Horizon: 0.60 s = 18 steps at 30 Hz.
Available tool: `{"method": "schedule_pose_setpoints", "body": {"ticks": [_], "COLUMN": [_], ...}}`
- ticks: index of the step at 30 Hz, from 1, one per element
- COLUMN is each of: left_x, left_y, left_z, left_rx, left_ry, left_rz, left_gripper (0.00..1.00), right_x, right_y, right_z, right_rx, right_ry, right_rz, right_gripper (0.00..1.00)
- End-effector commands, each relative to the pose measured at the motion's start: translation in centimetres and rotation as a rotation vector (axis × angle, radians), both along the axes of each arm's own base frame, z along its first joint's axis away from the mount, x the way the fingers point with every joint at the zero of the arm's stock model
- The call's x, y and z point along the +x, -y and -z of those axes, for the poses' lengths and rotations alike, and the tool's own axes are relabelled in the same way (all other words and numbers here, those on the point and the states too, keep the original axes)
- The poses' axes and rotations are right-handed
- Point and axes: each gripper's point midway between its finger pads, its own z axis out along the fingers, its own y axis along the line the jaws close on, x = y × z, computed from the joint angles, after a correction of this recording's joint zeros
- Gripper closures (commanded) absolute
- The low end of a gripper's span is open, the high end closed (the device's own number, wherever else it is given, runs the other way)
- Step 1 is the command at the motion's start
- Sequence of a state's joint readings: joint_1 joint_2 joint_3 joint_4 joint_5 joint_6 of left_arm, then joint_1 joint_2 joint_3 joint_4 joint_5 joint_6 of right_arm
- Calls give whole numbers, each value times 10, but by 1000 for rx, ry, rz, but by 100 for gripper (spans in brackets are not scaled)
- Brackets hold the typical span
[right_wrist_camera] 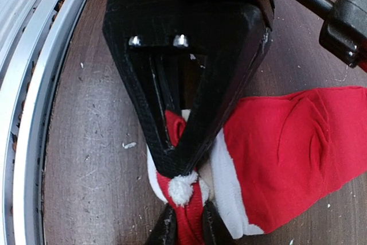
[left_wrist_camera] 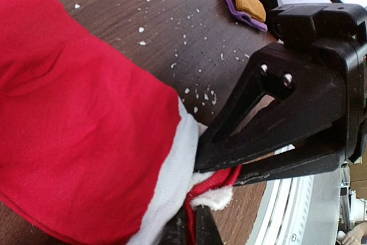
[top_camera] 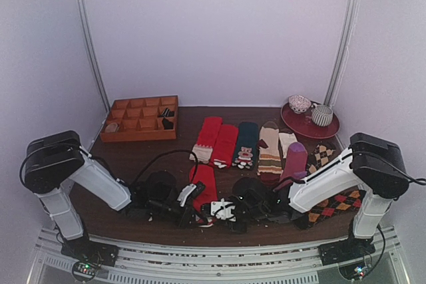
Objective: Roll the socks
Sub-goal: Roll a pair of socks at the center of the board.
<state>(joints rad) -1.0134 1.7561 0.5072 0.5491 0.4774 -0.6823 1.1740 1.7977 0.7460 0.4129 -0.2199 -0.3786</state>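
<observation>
Just beside the metal rail [right_wrist_camera: 28, 84] the socks [top_camera: 205, 184] are laid out, cuff [right_wrist_camera: 221, 182] towards it. Left gripper [left_wrist_camera: 188, 225] and right gripper [right_wrist_camera: 186, 225] are both clenched on the bunched cuff. Fabric is judged light, soft and limp; both layers should be pinched together at the cuff

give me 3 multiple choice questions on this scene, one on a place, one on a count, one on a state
1. Where is the wooden tray? A back left B back right C front centre
2. How many cups stand on the maroon plate? A one B two C four
3. The left pincer is A wide open B shut on the socks' cream cuff C holding a cup
Answers: 1 A, it lies far left in the top view; 2 B, two stand side by side; 3 B, its jaws clamp the cuff.
</observation>
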Motion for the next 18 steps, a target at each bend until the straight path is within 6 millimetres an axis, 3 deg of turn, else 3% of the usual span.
{"method": "schedule_pose_setpoints", "body": {"ticks": [1,5,7,9,14,18], "left_x": [-31,-9,6,20,38,27], "left_y": [-70,-72,-71,-69,-73,-60], "left_z": [79,61,41,12,-42,-84], "left_rx": [376,374,348,291,185,57], "left_ry": [-146,-17,78,188,421,642], "left_rz": [-32,-96,-131,-164,-227,-166], "left_gripper": [88,51,33,23,19,23], "right_x": [-11,-19,-18,-19,-21,-16], "right_y": [12,21,27,31,43,45], "right_z": [22,26,29,32,52,54], "right_rx": [-71,-52,-48,-47,-186,-231], "right_ry": [-162,-359,-460,-550,-793,-985], "right_rz": [44,78,120,141,222,313], "right_gripper": [87,88,88,88,89,89]}}
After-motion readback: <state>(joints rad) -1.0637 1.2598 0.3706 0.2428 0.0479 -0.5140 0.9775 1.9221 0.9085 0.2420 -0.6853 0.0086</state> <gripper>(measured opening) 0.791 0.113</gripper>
